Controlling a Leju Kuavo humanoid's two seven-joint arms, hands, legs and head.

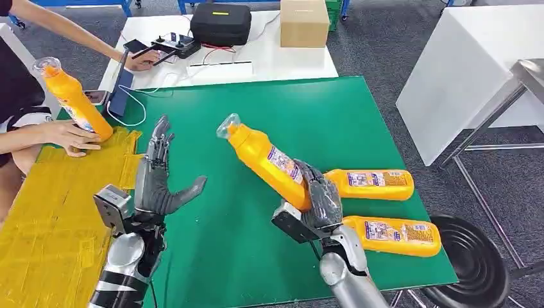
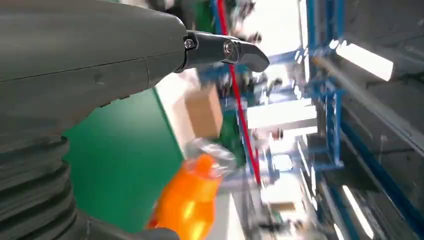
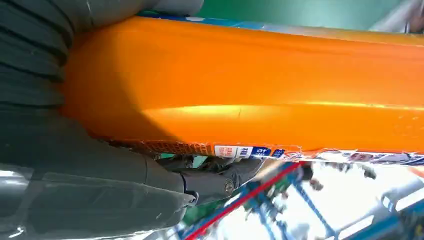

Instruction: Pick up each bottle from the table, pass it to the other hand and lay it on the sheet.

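Your right hand grips a tilted orange plastic bottle with a clear cap around its lower body, fingers wrapped tight, the capped neck slanting up and away toward your left hand. In the right wrist view the bottle's orange side lies flush against the palm with the label edge by the thumb. Your left hand is spread wide and holds nothing, fingers pointing forward and thumb out toward the held bottle; a stretch of bare green table mat lies between the two hands. Just beyond and outboard of your right hand, two more orange bottles lie flat on the mat, one farther and one nearer, the nearer close to the mat's front edge. Outboard of your left hand lies the yellow sheet, its inner edge just beside that wrist. At the sheet's far end a person's hand steadies another orange bottle, tilted.
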